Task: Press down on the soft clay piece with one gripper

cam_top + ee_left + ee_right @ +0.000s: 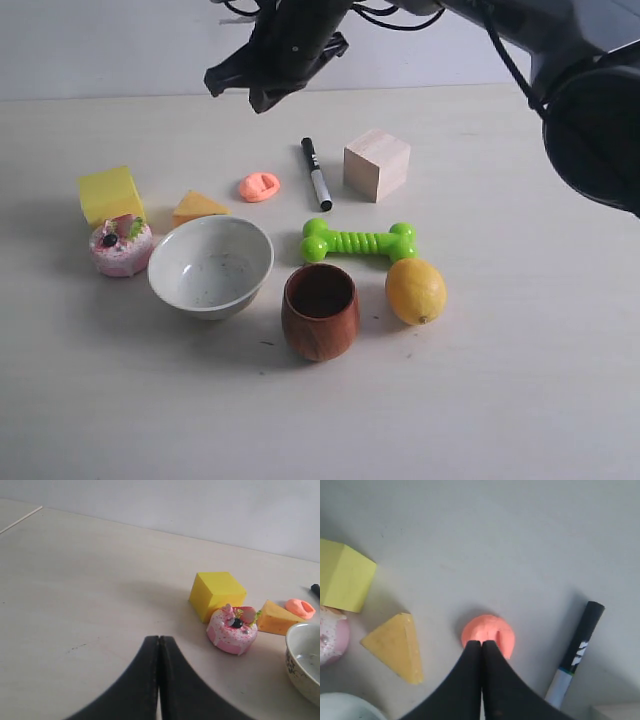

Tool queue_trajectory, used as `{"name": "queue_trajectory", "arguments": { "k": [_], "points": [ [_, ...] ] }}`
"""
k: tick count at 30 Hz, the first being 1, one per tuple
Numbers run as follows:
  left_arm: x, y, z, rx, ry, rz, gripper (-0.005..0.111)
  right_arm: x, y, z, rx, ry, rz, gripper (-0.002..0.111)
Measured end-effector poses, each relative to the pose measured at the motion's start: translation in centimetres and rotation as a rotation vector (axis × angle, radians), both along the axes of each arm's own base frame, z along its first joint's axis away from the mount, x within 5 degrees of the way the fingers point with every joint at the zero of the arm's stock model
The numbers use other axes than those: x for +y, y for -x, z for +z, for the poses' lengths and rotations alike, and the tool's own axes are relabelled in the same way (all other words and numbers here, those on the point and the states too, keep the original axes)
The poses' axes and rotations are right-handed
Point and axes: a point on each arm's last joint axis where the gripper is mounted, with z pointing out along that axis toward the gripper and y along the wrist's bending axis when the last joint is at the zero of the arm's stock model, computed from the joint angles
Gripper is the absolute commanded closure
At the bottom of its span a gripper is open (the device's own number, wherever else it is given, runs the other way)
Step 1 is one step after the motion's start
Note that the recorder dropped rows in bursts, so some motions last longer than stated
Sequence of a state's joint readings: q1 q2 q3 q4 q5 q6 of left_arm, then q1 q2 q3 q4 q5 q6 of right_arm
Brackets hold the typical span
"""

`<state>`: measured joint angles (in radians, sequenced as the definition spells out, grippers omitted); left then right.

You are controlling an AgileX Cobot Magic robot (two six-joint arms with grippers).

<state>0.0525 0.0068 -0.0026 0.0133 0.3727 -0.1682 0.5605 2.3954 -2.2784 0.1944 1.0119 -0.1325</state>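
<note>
The soft clay piece [259,186] is a small salmon-orange blob with a dent on top, lying on the table between the orange-yellow wedge and the black marker. My right gripper [262,93] reaches in from the upper right and hangs in the air above and behind the clay, not touching it. In the right wrist view its shut black fingers [481,643] overlap the near edge of the clay [492,629]. My left gripper [159,638] is shut over bare table, far from the clay [300,608], and does not show in the exterior view.
Around the clay lie an orange-yellow wedge [197,207], a yellow cube [110,194], a pink cupcake toy [121,245], a marker [316,173] and a wooden cube [377,164]. Nearer the front stand a white bowl [211,265], a wooden cup [319,311], a green bone toy [359,241] and a lemon [415,290].
</note>
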Motion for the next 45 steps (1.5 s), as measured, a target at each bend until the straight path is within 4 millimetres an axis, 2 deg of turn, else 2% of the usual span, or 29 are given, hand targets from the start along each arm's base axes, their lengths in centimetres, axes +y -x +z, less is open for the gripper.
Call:
{"name": "queue_trajectory", "arguments": {
  "k": [5, 9, 28, 31, 36, 41, 45],
  "points": [
    [0.0, 0.0, 0.0, 0.0, 0.0, 0.0, 0.107, -0.4, 0.6, 2.0, 0.04, -0.044, -0.1, 0.108],
    [0.0, 0.0, 0.0, 0.0, 0.0, 0.0, 0.107, -0.8, 1.0, 2.8, 0.104, -0.067, -0.219, 0.108],
    [0.0, 0.0, 0.0, 0.0, 0.0, 0.0, 0.107, -1.4, 1.1, 2.8, 0.087, 0.013, -0.197, 0.108],
    [0.0, 0.0, 0.0, 0.0, 0.0, 0.0, 0.107, -1.6, 1.4, 3.9, 0.068, 0.008, -0.191, 0.108],
    [0.0, 0.0, 0.0, 0.0, 0.0, 0.0, 0.107, -2.8, 2.7, 7.8, -0.028, -0.022, -0.194, 0.108],
    [0.0, 0.0, 0.0, 0.0, 0.0, 0.0, 0.107, -4.9, 5.0, 11.1, -0.132, -0.006, -0.196, 0.108],
    [0.0, 0.0, 0.0, 0.0, 0.0, 0.0, 0.107, -6.9, 7.0, 12.7, -0.217, 0.034, -0.208, 0.108]
  ]
}}
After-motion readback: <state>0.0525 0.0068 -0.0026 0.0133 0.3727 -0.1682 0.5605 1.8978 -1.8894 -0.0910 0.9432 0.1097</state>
